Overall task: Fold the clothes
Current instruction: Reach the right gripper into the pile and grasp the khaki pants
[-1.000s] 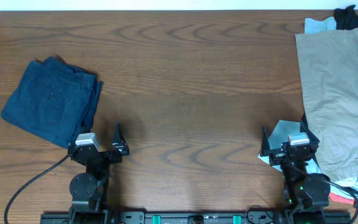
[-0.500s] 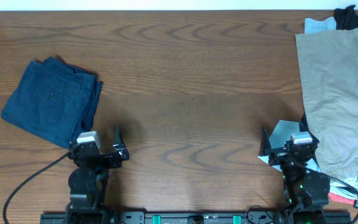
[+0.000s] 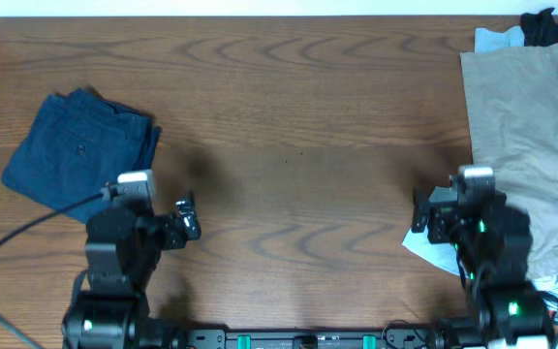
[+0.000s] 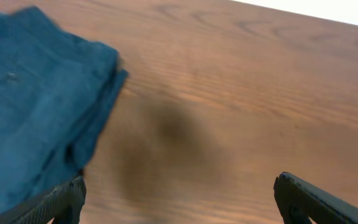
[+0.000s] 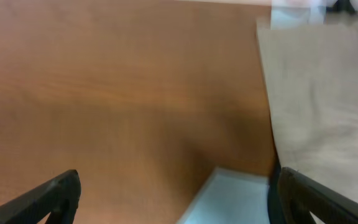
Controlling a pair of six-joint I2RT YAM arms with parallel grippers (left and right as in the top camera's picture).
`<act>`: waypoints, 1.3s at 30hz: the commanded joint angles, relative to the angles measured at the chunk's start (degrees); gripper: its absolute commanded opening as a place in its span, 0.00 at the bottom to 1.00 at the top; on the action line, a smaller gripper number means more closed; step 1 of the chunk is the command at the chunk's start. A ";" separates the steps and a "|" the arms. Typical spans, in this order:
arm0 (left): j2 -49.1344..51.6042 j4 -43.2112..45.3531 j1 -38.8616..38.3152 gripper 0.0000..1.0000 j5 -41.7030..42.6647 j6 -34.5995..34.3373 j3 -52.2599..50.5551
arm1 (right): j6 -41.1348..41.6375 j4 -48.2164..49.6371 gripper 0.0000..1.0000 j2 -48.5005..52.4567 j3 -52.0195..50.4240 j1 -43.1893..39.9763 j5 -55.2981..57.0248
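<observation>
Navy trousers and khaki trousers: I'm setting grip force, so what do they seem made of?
Navy trousers: probably woven cotton twill, matte, folded into thick soft-edged layers. Khaki trousers: likely lighter woven cotton, matte, finely wrinkled across the flat panel. Exact fibre cannot be told by look.

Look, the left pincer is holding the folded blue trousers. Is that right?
Not quite. The left pincer is open and holds nothing. The folded blue trousers lie on the table, off to one side of it. The left wrist view shows this.
</observation>
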 commanded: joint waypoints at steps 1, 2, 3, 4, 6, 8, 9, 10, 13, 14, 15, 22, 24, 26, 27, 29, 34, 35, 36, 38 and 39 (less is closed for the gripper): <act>4.70 -2.03 0.35 0.98 4.74 0.76 3.96 | 0.85 -5.79 0.99 10.75 7.93 -0.79 4.85; 5.92 -2.82 0.35 0.98 5.33 0.76 4.52 | 0.85 -8.02 0.99 13.64 9.90 -1.03 5.66; 6.84 -3.52 0.35 0.98 5.84 0.76 4.87 | 0.81 -10.43 0.99 16.90 12.04 -1.44 6.01; 7.72 -4.24 0.35 0.98 6.62 0.79 5.11 | 0.83 -11.91 0.99 19.63 13.60 -1.79 5.99; 8.81 -5.33 0.35 0.98 7.28 0.76 5.11 | 0.87 -13.73 0.99 25.00 16.39 -2.10 3.96; 9.60 -6.58 0.35 0.98 7.61 0.79 5.11 | 0.90 -14.53 0.99 28.57 17.57 -2.10 3.43; 9.81 -6.99 0.35 0.98 7.61 0.79 5.11 | 1.01 -14.62 0.99 29.79 17.55 -2.16 3.65; 9.88 -7.26 0.35 0.98 7.61 0.79 5.11 | 2.86 -14.67 0.99 31.10 17.44 -2.51 5.18; 9.90 -7.43 0.35 0.98 7.61 0.79 5.09 | 12.92 -16.50 0.99 34.49 17.09 -4.98 13.14; 9.90 -7.43 0.35 0.98 7.58 0.79 5.09 | 15.47 -17.33 0.99 35.43 16.83 -6.12 15.37; 9.90 -7.43 0.35 0.98 7.58 0.79 5.09 | 17.86 -18.23 0.99 36.39 16.50 -7.65 17.35; 9.90 -7.41 0.35 0.98 7.58 0.79 5.09 | 19.52 -19.63 0.83 40.79 13.14 -18.62 20.57; 9.92 -7.41 0.35 0.98 7.58 0.79 5.09 | 19.52 -18.91 0.73 41.13 11.52 -21.22 20.57; 9.92 -7.41 0.35 0.98 7.58 0.79 5.09 | 19.52 -17.88 0.69 41.18 9.70 -23.41 20.57; 9.90 -7.41 0.35 0.98 7.58 0.79 5.09 | 19.52 -17.20 0.68 41.18 8.72 -24.37 20.55; 9.92 -7.41 0.35 0.98 7.58 0.79 5.09 | 19.52 -15.47 0.66 41.18 6.93 -25.68 20.24; 9.92 -7.41 0.35 0.98 7.58 0.79 5.09 | 19.54 -13.57 0.66 41.18 4.94 -26.25 19.67; 9.90 -7.41 0.35 0.98 7.58 0.79 5.09 | 19.54 -13.60 0.65 41.18 4.90 -26.25 19.65; 9.90 -7.41 0.35 0.98 7.58 0.81 5.09 | 19.54 -13.60 0.64 41.18 4.90 -26.25 19.65; 9.92 -7.41 0.35 0.98 7.58 0.79 5.09 | 19.54 -13.62 0.61 41.18 4.90 -26.25 19.65; 9.92 -7.41 0.35 0.98 7.58 0.79 5.09 | 19.54 -13.64 0.61 41.18 4.90 -26.25 19.65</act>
